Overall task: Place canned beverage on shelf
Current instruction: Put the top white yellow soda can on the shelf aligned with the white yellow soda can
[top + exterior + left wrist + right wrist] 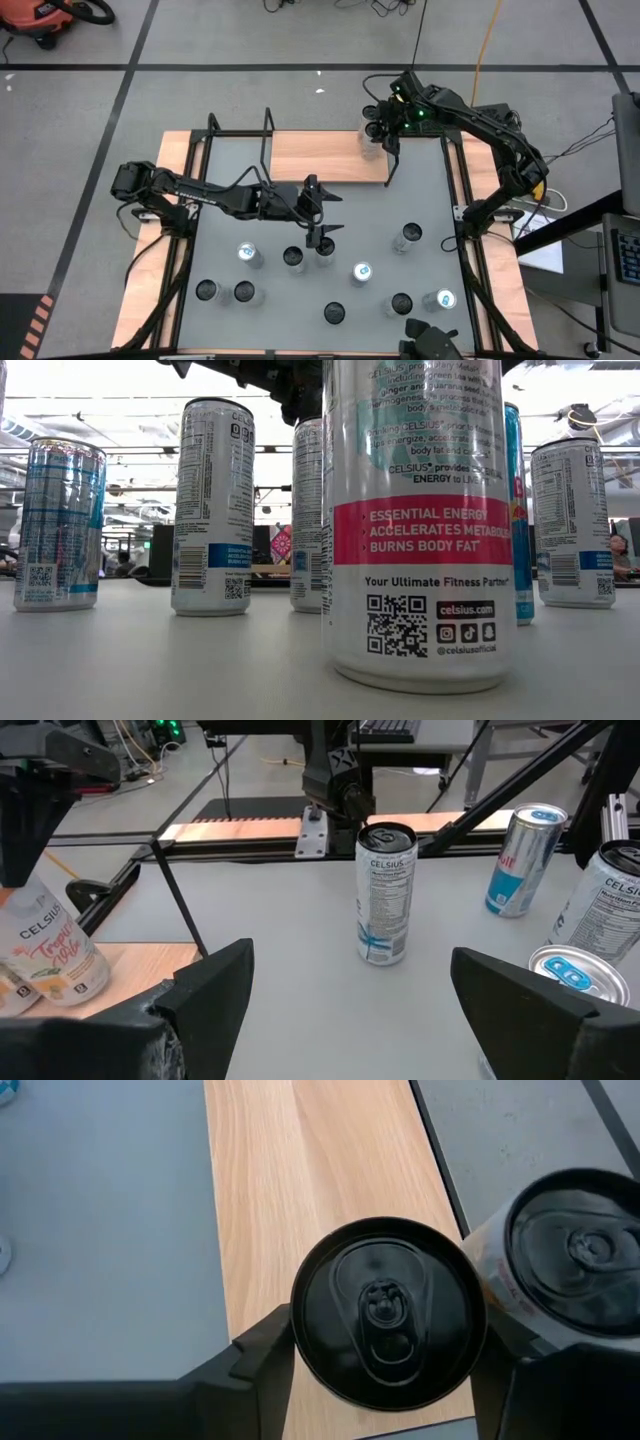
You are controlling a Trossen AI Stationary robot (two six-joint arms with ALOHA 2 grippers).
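Observation:
The shelf [320, 155] is a light-wood board with black rod ends at the table's far side. At its right end my right gripper [378, 130] is opening around a canned beverage with a black top [385, 1310], white-walled in the left wrist view [55, 945]. A second black-topped can [575, 1260] stands close beside it on the board. My left gripper [322, 212] hangs open above the table's middle, with nothing between its fingers and a white can [386, 895] standing on the table ahead of it. My right gripper has the can between its two fingers [250, 1370], which sit on opposite sides of its upper wall, just under the top rim [297, 1342]. The fingers come from above, slanting down. The can is upright, and in the left wrist view its base seems to rest on the shelf board [120, 965].
Several cans stand on the grey tabletop [420, 190] near its front edge, among them one [406, 238] at the right and one [248, 254] at the left. The shelf's left part is bare wood. Black frame rods [265, 140] rise at the shelf's ends.

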